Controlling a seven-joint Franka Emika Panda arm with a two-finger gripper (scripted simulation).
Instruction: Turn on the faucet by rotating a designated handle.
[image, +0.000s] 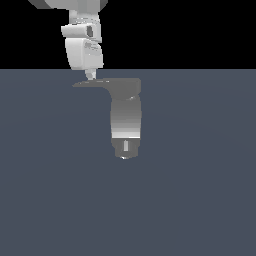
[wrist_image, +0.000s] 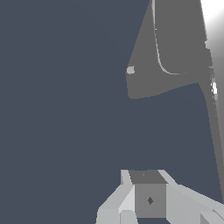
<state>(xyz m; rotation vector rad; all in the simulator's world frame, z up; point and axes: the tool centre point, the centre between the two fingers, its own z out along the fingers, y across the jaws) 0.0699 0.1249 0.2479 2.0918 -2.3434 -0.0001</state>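
The faucet (image: 126, 117) is a grey metallic upright cylinder with a bright band and a small slotted stub end (image: 125, 146). Its handle (image: 95, 83), a thin flat dark-grey lever, juts from the top cap toward the exterior view's left and tapers to a point. My gripper (image: 90, 76) comes down from above, and its tip is at or just above the outer part of the handle; I cannot tell if it touches. The fingers look pressed together and hold nothing. In the wrist view the handle (wrist_image: 175, 39) lies beyond my gripper (wrist_image: 148, 183), with the bright faucet body (wrist_image: 216, 65) beside it.
The faucet stands on a plain blue-grey floor (image: 200, 200). The white arm (image: 84, 45) rises above the handle's tip. Nothing else shows.
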